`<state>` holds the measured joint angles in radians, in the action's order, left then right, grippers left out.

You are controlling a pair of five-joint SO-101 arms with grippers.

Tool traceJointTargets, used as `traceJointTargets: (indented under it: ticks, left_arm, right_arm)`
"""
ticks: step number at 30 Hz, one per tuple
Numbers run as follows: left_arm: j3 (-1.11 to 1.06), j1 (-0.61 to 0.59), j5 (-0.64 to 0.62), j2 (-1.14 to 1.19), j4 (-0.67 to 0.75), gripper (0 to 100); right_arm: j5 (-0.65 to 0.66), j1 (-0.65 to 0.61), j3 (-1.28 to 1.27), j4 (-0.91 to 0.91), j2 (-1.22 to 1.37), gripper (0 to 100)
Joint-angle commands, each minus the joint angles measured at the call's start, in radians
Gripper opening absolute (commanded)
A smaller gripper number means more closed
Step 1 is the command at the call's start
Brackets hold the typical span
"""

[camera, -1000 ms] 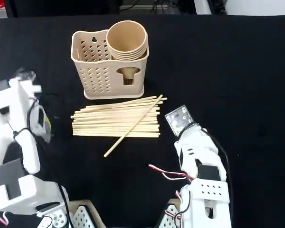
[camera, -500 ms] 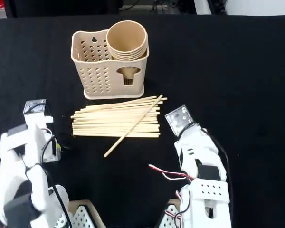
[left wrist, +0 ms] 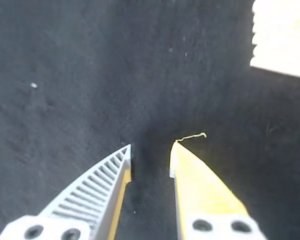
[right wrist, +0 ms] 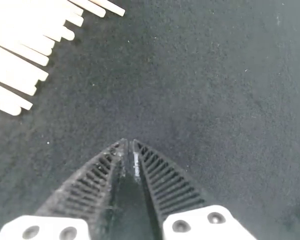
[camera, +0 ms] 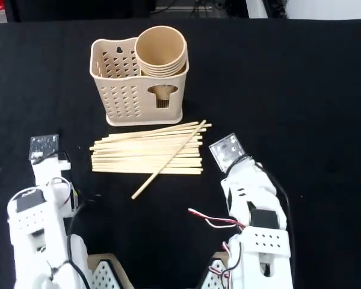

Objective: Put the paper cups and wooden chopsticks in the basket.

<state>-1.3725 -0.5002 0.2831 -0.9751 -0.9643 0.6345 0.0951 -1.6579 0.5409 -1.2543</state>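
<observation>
A stack of paper cups (camera: 160, 51) stands in the right compartment of the beige perforated basket (camera: 127, 99) at the back of the black table. A pile of wooden chopsticks (camera: 145, 154) lies flat just in front of the basket, one stick slanting across it. The left arm (camera: 39, 208) sits at the near left, left of the pile. Its gripper (left wrist: 150, 147) is slightly open over bare cloth, with chopstick ends (left wrist: 282, 35) off to one side. My right gripper (right wrist: 128, 142) is shut on nothing, just right of the chopstick tips (right wrist: 25, 55), on the right arm (camera: 253, 198).
The basket's left compartment (camera: 114, 60) holds nothing. Loose red and white wires (camera: 210, 220) trail from the right arm's base. Bare black cloth stretches to the right and back of the table.
The left arm has swung in from the far left edge and folded down to the near left of the table. The right arm, basket, cups and chopsticks have not moved.
</observation>
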Motion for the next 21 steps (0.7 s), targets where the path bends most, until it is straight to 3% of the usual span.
traceJointTargets:
  ticks: [1, 7, 17, 21]
  left_arm:
    - [-0.033, -0.002, 0.006, -0.130, 0.002, 14]
    - [-0.038, -0.002, 0.006, -0.141, 0.002, 14]
    - [-0.053, -0.002, 0.006, -0.150, 0.025, 14]
    - [-0.054, -0.002, 0.006, -0.150, 0.025, 14]
  right_arm:
    - [0.002, -0.014, 0.002, -0.015, -0.007, 1.2]
    - [-0.011, -0.012, 0.005, -0.015, -0.012, 1.2]
    - [-0.311, -0.015, 0.019, -0.092, -0.012, 1.3]
    - [-0.440, -0.017, 0.084, -0.031, -0.012, 10.3]
